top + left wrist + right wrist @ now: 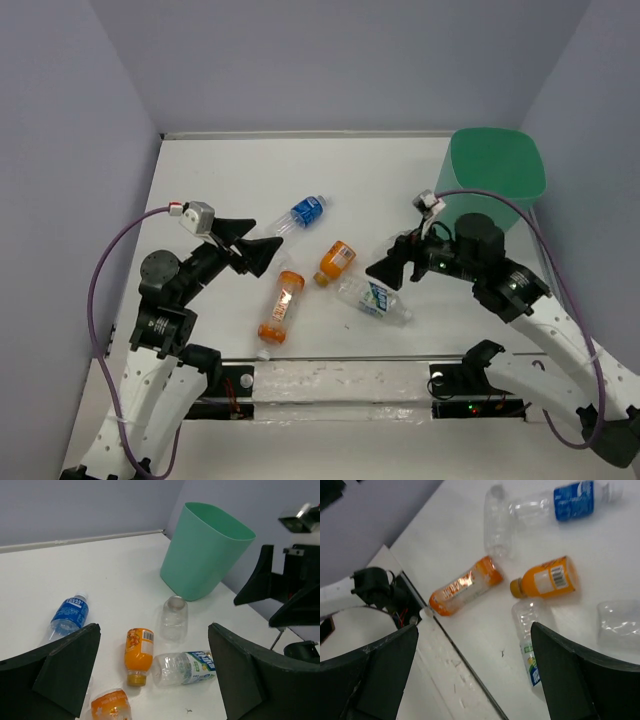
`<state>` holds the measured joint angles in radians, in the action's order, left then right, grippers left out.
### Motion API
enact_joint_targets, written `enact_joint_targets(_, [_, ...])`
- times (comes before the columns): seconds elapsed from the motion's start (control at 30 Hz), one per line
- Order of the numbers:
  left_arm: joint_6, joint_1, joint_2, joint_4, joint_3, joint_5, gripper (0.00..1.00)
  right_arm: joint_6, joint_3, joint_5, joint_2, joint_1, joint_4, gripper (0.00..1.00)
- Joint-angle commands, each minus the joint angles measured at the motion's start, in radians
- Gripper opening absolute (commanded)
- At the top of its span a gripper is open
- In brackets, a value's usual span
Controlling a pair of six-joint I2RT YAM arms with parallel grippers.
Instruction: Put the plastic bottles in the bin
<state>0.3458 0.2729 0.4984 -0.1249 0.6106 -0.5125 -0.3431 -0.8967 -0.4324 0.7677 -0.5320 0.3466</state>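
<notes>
On the 9 o'clock side of the top view, the left gripper (265,243) hangs with its fingers spread wide, just beside the blue-label bottle (302,212), which lies on the white table (220,170) with its cap toward 2 o'clock. Near the centre, the long orange bottle (280,305) and the short orange bottle (335,262) both lie with caps toward 7 o'clock, and the white-blue-label bottle (375,298) lies along the 10-to-4 line. The right gripper (385,262), likewise spread and empty, sits at that bottle's 12 o'clock side, with the bin (495,165) upright at 2 o'clock, well apart from the bottles.
</notes>
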Motion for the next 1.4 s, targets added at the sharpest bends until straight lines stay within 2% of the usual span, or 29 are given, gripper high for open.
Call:
enact_joint_targets(0.0, [0.013, -0.008, 0.025, -0.042, 0.023, -0.064, 0.99, -0.008, 0.036, 0.196, 0.077, -0.205, 0.054, 1.00])
enact_joint_targets(0.1, [0.028, -0.006, 0.032, -0.032, 0.017, -0.046, 0.99, 0.035, 0.015, 0.314, 0.137, -0.282, 0.081, 1.00])
enact_joint_targets(0.37, [0.110, -0.006, 0.075, 0.080, 0.012, -0.046, 0.99, 0.121, -0.021, 0.483, 0.338, -0.303, 0.175, 1.00])
enact_joint_targets(0.5, [0.073, -0.005, 0.176, 0.281, 0.038, -0.043, 0.99, 0.156, -0.030, 0.483, 0.445, -0.312, 0.178, 1.00])
enact_joint_targets(0.87, [0.053, 0.031, 0.267, 0.366, 0.047, 0.038, 0.99, 0.254, -0.068, 0.474, 0.646, -0.341, 0.118, 1.00])
enact_joint_targets(1.13, [0.025, 0.068, 0.374, 0.557, 0.127, 0.169, 0.99, 0.270, -0.100, 0.523, 0.788, -0.375, 0.083, 0.98])
enact_joint_targets(1.2, [0.018, 0.077, 0.381, 0.585, 0.135, 0.196, 0.99, 0.266, -0.102, 0.535, 0.805, -0.384, 0.071, 0.90])
enact_joint_targets(1.23, [0.013, 0.089, 0.387, 0.611, 0.141, 0.225, 0.99, 0.259, -0.103, 0.550, 0.812, -0.394, 0.069, 0.80])
enact_joint_targets(1.37, [0.005, 0.130, 0.420, 0.663, 0.152, 0.264, 0.99, 0.228, -0.110, 0.584, 0.768, -0.421, 0.095, 0.55])
